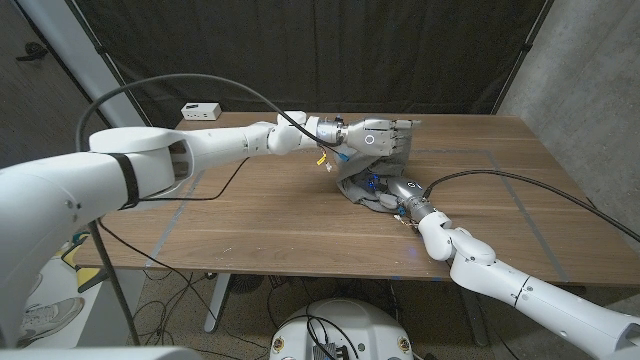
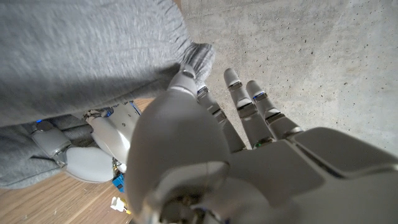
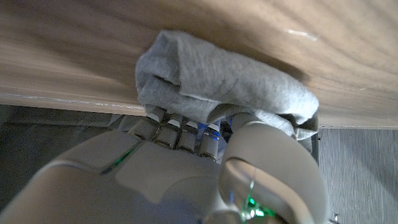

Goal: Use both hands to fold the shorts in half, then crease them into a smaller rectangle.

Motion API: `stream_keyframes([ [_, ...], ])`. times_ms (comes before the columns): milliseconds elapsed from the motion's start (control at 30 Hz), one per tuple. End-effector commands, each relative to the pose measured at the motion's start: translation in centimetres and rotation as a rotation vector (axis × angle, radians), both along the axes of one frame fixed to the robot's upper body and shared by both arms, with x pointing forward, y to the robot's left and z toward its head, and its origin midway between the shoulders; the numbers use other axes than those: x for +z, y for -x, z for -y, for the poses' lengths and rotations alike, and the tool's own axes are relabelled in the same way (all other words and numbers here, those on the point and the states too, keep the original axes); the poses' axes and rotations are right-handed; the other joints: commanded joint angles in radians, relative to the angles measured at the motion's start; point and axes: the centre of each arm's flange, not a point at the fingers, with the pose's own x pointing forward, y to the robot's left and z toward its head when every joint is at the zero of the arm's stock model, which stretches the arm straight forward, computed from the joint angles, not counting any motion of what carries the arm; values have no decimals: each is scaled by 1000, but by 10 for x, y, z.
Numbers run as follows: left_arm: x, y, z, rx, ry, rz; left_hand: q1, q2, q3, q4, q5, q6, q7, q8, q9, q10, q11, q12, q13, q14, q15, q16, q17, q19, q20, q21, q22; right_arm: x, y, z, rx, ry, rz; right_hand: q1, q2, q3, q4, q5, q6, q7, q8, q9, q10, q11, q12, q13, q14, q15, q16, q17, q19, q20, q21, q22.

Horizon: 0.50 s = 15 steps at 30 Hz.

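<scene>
Here, in the head view, I see the grey shorts (image 1: 362, 190) bunched into a small mound just right of the frame's centre, on the wooden tabletop (image 1: 260, 215). My right hand (image 1: 398, 193) reaches in from the lower right and is buried in the cloth; in the right wrist view its fingers (image 3: 177, 134) tuck under a rolled fold, so it holds the shorts. My left hand (image 1: 378, 138) hovers just above the mound, and in the left wrist view its thumb pinches a raised edge of the fabric while the other fingers (image 2: 249, 106) stay spread. I judge the second, smaller fold is in hand. Next I would lay the lifted edge over the mound and press it flat, keeping the layers aligned.
</scene>
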Motion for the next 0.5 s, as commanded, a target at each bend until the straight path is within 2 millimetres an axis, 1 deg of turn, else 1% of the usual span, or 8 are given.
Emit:
stream_keyframes([
  [33,-17,2,6,-3,56,-74,-79,-6,5,55,23,-80,-6,-38,4,-64,2,-6,-13,-29,-153,-5,-5,8,3,-5,-1,4,8,0,0,18,7,6,-3,1,-6,-3,4,4,2,3,3,3,3,2,3,-60,6,5,17,5,3,5],
  [133,-19,6,4,1,94,-71,-121,-11,7,81,35,-144,-6,-44,4,-110,1,-7,-14,-63,-150,-10,-11,6,11,-8,-1,9,13,1,0,23,14,7,-3,1,-7,-3,3,6,2,3,1,5,2,2,-1,-58,5,5,18,4,3,5],
  [167,-19,7,4,2,107,-74,-166,-8,6,108,40,-203,-8,-49,4,-153,1,-9,-14,-85,-151,-11,-14,0,20,-11,0,11,15,2,5,17,10,5,-4,0,-6,-3,2,6,1,3,1,4,2,2,-1,-58,5,5,18,4,3,5],
  [233,-20,9,2,9,129,-73,-180,-11,6,114,40,-215,-7,-47,4,-174,3,-11,-15,-95,-148,-11,-15,-5,26,-13,0,17,18,2,5,26,8,-5,-13,-8,0,-5,-2,6,0,3,-3,7,1,2,-5,-55,2,5,19,5,2,5],
  [333,-21,12,-3,15,175,-81,-242,-11,2,136,38,-271,-8,-48,4,-242,3,-11,-14,-131,-146,-12,-15,-13,36,-17,1,21,21,2,-4,42,8,-46,-36,-35,22,-7,-24,4,-7,4,-15,15,-4,2,-10,-47,-5,0,19,14,0,6],
  [400,-21,14,-6,22,211,-92,-303,-14,-8,148,38,-323,-8,-48,4,-296,4,-10,-14,-159,-144,-9,-15,-23,49,-21,1,22,21,2,-1,48,-16,-71,-52,-54,31,-6,-42,5,-10,4,-26,18,-7,2,-18,-40,-14,-5,18,19,-2,6],
  [433,-21,15,-8,32,229,-97,-369,-18,-24,156,37,-367,-8,-51,3,-329,4,-7,-13,-178,-143,-7,-14,-30,61,-24,2,22,21,2,-3,48,-27,-76,-58,-59,32,-5,-46,5,-11,4,-28,19,-7,2,-19,-38,-16,-7,17,23,-3,5],
  [500,-22,18,-11,52,279,-84,-440,-20,-41,155,36,-405,-8,-49,1,-379,11,-8,-12,-209,-141,-8,-14,-41,71,-30,2,22,21,0,-15,65,-33,-88,-68,-69,34,-4,-54,8,-12,3,-35,25,-9,2,-24,-35,-21,-10,13,28,-6,5],
])
